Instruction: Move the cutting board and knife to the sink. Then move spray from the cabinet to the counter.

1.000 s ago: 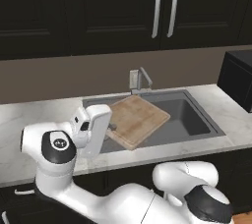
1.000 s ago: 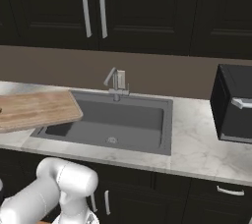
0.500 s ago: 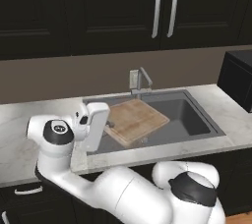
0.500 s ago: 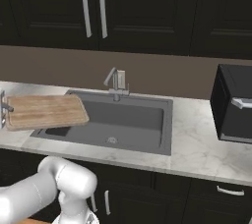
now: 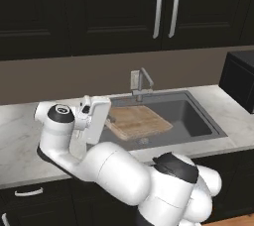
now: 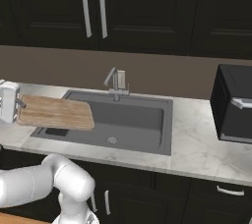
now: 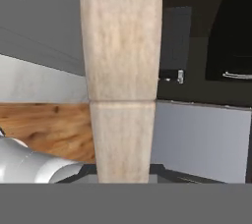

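Claw (image 6: 19, 104) clamped narrow on the left edge of the cutting board (image 6: 55, 112), jaws pinching it at the end nearest the arm. Board held roughly level and lifted, reaching over the left part of the sink (image 6: 142, 120), well above the basin floor. Seen edge-on in the hand view as a pale wooden slab (image 7: 121, 78) running straight away from the camera. From the left base view, board (image 5: 139, 121) hanging just beside the white hand, over the near-left corner of the dark basin (image 5: 191, 116). Faucet (image 5: 139, 82) upright at the back edge of the sink, behind the board. Marble surface (image 6: 206, 144) wrapping around the basin on all sides. Black microwave (image 6: 235, 104) standing on the surface at the far right. Dark cabinet doors with silver handles (image 5: 166, 7) closed above.
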You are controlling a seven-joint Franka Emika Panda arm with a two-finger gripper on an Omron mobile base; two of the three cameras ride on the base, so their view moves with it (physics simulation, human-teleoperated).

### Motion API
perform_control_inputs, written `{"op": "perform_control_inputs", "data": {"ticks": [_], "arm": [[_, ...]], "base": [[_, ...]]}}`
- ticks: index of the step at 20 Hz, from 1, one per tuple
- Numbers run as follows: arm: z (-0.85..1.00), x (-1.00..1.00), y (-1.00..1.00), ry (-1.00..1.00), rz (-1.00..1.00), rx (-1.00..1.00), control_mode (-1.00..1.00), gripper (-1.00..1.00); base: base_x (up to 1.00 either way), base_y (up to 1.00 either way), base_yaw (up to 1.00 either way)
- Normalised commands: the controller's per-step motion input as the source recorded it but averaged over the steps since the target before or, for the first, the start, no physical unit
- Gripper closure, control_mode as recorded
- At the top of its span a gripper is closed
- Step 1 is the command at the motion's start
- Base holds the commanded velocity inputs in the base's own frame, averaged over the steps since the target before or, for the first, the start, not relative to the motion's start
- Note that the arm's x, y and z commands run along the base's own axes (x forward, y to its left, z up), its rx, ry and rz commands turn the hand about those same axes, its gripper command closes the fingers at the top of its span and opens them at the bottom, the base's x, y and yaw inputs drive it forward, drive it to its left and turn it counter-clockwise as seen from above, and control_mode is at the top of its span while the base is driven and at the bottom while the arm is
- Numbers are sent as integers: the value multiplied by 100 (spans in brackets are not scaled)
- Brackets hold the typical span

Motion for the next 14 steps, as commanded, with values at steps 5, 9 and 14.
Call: {"op": "perform_control_inputs", "data": {"ticks": [5, 9, 14], "arm": [[-14, 44, -7, 14, -11, 9, -100, 100], [-19, 44, -6, 7, -4, 4, -100, 100], [-25, 36, -7, 1, -2, 0, -100, 100]], "base": [[0, 0, 0], [0, 0, 0], [0, 0, 0]]}}
